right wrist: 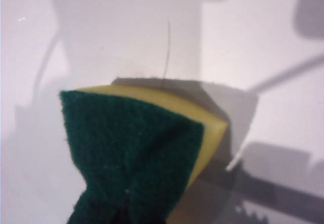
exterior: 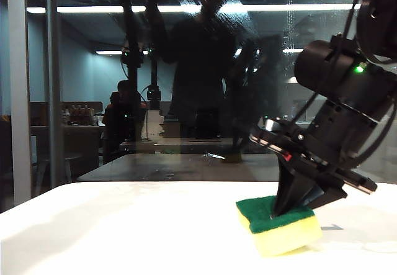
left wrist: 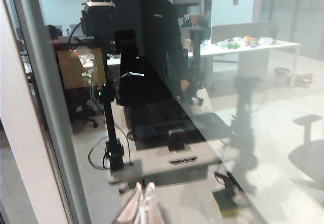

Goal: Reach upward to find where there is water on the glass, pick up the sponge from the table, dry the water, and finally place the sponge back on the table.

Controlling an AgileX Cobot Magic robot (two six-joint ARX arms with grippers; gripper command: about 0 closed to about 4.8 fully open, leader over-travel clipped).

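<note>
1. Yellow foam with a dark green scouring layer: the rectangular sponge [exterior: 279, 224] lies on the plain white table [exterior: 124, 225], lower right of the exterior view. The right gripper [exterior: 291, 208] comes down on it from the upper right, jaws clamped on the green face. Water [exterior: 205, 5] smears the dark glass [exterior: 186, 70] at top centre, above and left of the sponge.
2. Left wrist view: the left gripper [left wrist: 143, 206], bottom centre, faces the pane; its pale fingertips sit close together.
3. Right wrist view: the green layer puckers at the pinch, bottom centre.
</note>
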